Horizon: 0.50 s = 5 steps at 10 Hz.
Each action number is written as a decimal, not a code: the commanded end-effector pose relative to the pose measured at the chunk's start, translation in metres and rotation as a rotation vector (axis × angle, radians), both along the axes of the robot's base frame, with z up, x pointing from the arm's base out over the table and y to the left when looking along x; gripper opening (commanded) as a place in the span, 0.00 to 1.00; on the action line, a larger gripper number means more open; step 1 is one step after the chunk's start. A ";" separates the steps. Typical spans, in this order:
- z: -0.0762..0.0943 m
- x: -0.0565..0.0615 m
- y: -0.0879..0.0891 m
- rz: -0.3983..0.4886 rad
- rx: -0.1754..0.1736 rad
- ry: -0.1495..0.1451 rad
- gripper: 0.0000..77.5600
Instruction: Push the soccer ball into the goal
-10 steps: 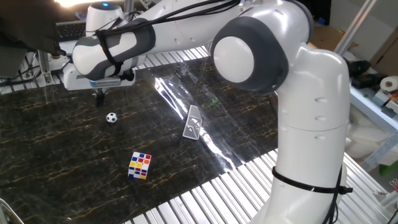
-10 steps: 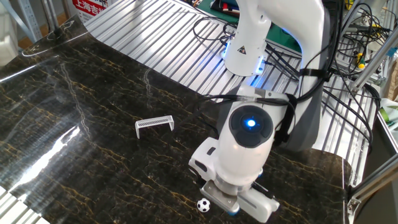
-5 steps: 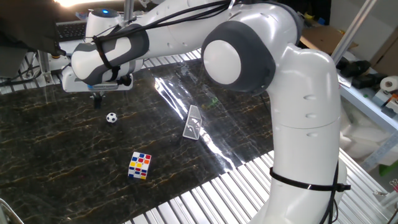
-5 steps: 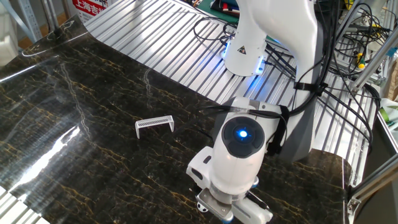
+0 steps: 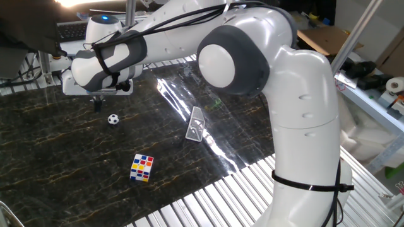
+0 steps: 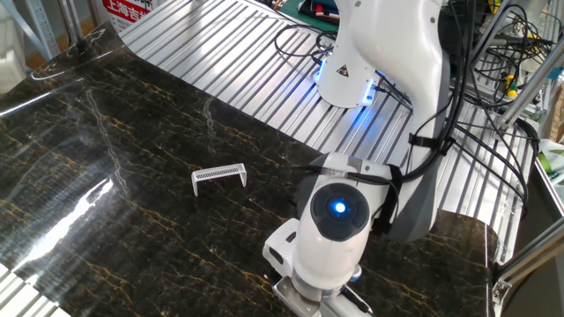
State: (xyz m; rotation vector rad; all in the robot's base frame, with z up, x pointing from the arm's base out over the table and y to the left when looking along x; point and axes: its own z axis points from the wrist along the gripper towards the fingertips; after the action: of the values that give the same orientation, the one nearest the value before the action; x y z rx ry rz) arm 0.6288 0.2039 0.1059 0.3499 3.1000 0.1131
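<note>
The soccer ball (image 5: pixel 113 118) is a tiny white ball with black patches on the dark marble table. The goal (image 5: pixel 196 124) is a small pale frame with a mesh net, to the ball's right; it also shows in the other fixed view (image 6: pixel 218 174). My gripper (image 5: pixel 97 103) hangs just above the table, a little left of and behind the ball, apart from it. Its fingers look close together and hold nothing. In the other fixed view the arm's wrist hides the ball and the fingers.
A multicoloured puzzle cube (image 5: pixel 142 168) lies in front of the ball. The marble top (image 5: pixel 57 151) ends in ribbed metal surfaces (image 5: pixel 208 202) at front and back. Cables (image 6: pixel 308 40) stand at the far side, the arm's base (image 6: pixel 348 75) at the near right.
The gripper has shifted slightly left, away from the ball. In the other fixed view the wrist moved down and now covers the ball. The ball, goal and cube have not moved.
</note>
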 end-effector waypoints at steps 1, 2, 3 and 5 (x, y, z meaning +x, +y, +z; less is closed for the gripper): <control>-0.004 0.001 -0.001 -0.002 -0.019 0.011 0.00; -0.004 0.001 -0.001 0.005 -0.018 0.009 0.00; -0.004 0.001 -0.003 0.009 -0.019 0.009 0.00; -0.007 0.002 -0.008 0.023 -0.018 0.007 0.00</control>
State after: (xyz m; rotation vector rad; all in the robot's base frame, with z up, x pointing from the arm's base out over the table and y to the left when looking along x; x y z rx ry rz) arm 0.6299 0.1972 0.0987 0.3206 3.1138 0.0819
